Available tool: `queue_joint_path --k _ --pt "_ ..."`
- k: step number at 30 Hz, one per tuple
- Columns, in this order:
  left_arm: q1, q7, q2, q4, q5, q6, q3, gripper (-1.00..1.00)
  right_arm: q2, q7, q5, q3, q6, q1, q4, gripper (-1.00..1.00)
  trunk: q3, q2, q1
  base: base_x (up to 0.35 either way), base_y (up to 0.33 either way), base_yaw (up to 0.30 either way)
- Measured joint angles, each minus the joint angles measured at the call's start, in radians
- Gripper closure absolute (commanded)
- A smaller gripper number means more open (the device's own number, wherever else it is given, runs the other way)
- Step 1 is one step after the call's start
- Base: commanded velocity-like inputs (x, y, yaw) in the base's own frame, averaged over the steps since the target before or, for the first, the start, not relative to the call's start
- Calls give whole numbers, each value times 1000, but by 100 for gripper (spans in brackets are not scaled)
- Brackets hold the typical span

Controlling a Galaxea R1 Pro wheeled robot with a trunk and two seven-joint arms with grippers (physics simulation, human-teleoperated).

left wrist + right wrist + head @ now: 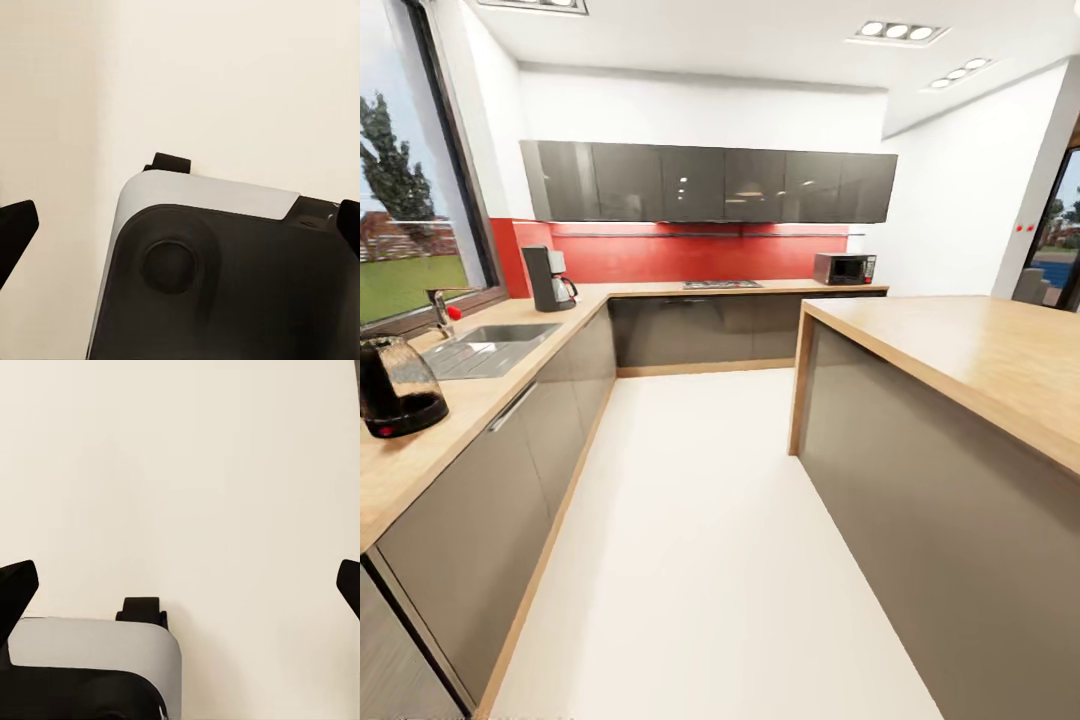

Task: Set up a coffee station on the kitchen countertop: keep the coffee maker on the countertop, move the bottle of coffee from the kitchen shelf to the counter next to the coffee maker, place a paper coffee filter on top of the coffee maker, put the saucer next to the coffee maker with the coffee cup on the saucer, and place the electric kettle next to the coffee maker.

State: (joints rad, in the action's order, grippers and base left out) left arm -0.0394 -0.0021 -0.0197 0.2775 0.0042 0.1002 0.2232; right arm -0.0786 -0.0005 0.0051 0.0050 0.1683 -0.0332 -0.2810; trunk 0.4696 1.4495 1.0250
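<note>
The coffee maker [549, 278] is standing on the counter [480, 395] at about ten o'clock in the head view, near the far corner under the red backsplash. The electric kettle [396, 388] is sitting well apart from it at nine o'clock, on the near stretch of the same counter, with the sink [488, 347] lying between them.

Both pincers are pointing down at pale floor beside the robot's base: the left pincer [180, 225] and the right pincer [180, 585] are each spread wide and gripping nothing.

The robot seems to be travelling — no grasp is under way. A likely next move is rolling toward the kettle, then reaching for its handle.
</note>
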Motion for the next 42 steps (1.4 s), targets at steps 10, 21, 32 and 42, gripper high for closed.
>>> queue_joint_path --k 10,21,32,42 --pt "0 0 0 0 0 -1 0 -100 0 0 -1 0 0 0 63 -100 0 0 0 137 0 7" --pt "0 0 0 0 0 0 1 -100 2 0 -1 0 0 0 65 -100 0 0 0 72 0 73" --pt "0 0 0 0 0 -1 0 -100 2 0 -1 1 0 0 65 -100 0 0 0 2 -17 243" --pt "0 0 0 0 0 0 -1 -100 2 0 0 1 0 0 65 -100 0 0 0 0 -186 77"
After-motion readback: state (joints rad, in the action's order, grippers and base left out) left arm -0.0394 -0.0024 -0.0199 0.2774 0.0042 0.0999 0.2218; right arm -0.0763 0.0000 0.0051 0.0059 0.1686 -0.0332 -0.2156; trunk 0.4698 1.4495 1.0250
